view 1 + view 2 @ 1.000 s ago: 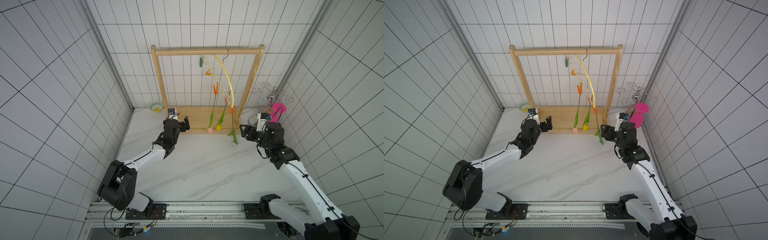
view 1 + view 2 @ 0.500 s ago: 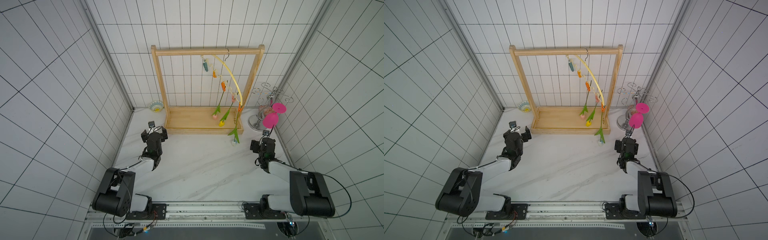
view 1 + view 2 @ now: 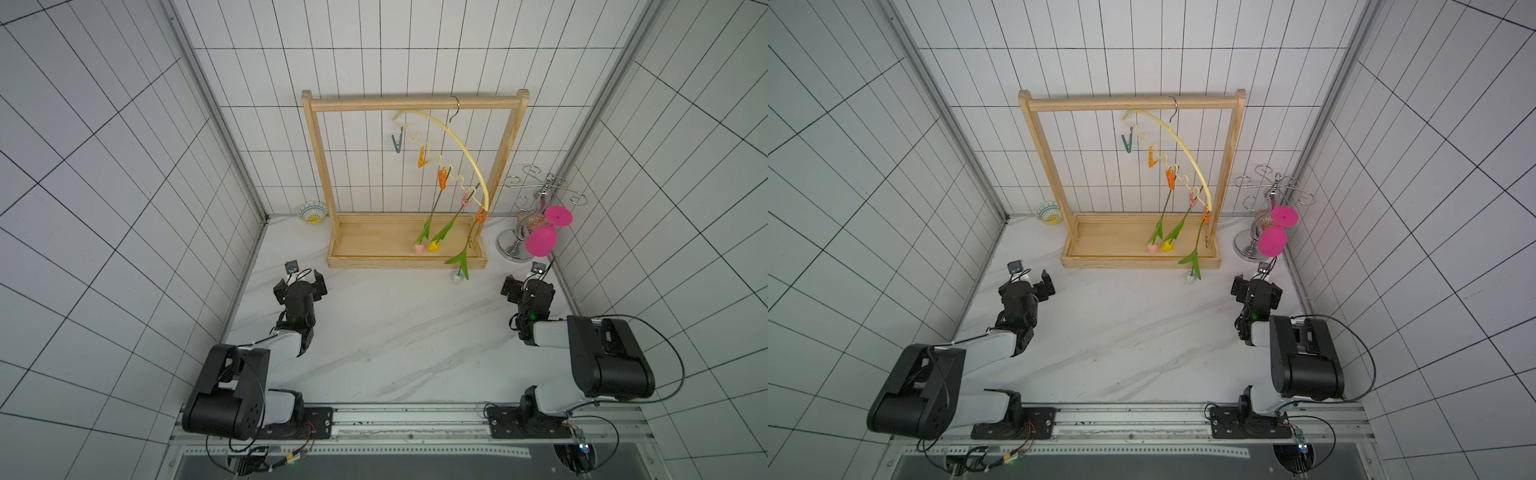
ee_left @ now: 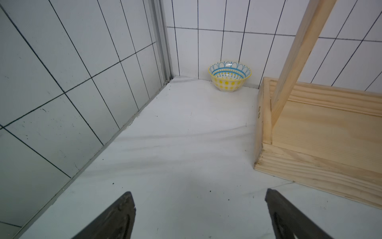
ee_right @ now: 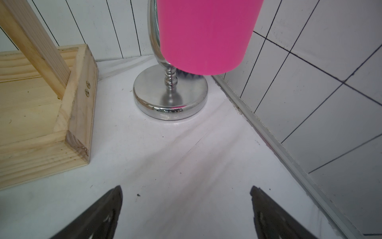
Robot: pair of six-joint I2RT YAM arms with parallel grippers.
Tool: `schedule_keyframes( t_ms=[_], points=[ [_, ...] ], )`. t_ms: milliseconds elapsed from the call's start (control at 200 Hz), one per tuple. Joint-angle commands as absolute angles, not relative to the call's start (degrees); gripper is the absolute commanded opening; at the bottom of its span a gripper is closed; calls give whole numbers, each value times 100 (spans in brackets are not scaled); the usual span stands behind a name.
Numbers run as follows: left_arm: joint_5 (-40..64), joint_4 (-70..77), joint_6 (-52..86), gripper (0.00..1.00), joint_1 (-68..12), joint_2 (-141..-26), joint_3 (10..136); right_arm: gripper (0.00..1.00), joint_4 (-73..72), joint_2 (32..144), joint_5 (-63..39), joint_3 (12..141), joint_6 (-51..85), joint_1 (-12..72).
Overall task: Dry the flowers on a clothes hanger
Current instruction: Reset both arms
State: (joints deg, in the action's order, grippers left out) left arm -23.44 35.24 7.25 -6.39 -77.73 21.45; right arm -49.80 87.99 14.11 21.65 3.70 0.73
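- Both claws rest low over the white table, jaws spread wide with nothing between them: the left gripper point(image 4: 198, 192) faces a patterned bowl point(image 4: 229, 78) in the corner. The right gripper point(image 5: 186, 187) faces the chrome foot of a silver stand point(image 5: 170, 99) under a magenta goblet point(image 5: 206, 37).
- The flowers point(image 3: 434, 246) hang head down at upper centre in both top views, ahead of both claws and well apart from them.
- The right gripper point(image 3: 527, 283) is the nearer arm; the white tulip point(image 3: 457, 277) hangs lowest, up and to the left of it in the frame.
- The pink tulip point(image 3: 418, 248) and yellow tulip point(image 3: 1167, 246) hang over the tray of the wooden rack point(image 3: 415, 103).
- Each stem's long axis runs down from its clip, slanting to the lower left of the frame.
- The clothes hanger point(image 3: 461, 143) is a thin, pale yellow plastic arch on a wire hook. It tilts steeply, its low end near the right-hand post.
- The stems are thin and green with pointed leaves, the clips small and bright.
- All three look clipped, so I judge the task about done.
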Motion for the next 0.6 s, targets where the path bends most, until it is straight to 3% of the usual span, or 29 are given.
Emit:
schedule_keyframes(
  t_ms=[0, 70, 190, 285, 375, 485, 595],
  points=[
    [-2302, 3790, 557, 99, -637, -7969, 2398, 99, -5065, 8817, 1536, 2269, 448, 53],
    [-2489, 4574, 441, 99, -611, -8125, 2060, 99, -4944, 8777, 1528, 2289, 448, 66],
    [-2787, 7244, 291, 98, -475, -9605, 1720, 99, -4999, 8802, 1547, 2284, 441, 67],
    [-2604, 4876, 833, 99, -382, -8792, 2210, 99, -4988, 8806, 1547, 2294, 448, 70],
    [-2478, 5754, 582, 99, -270, -9336, 2259, 99, -4983, 8800, 1547, 2294, 447, 68],
    [-2466, 4564, 813, 99, -290, -8929, 2479, 99, -4975, 8805, 1547, 2295, 442, 67],
    [-2470, 5142, 695, 99, -299, -9101, 2348, 99, -4869, 8827, 1540, 2368, 356, 123]
  ],
)
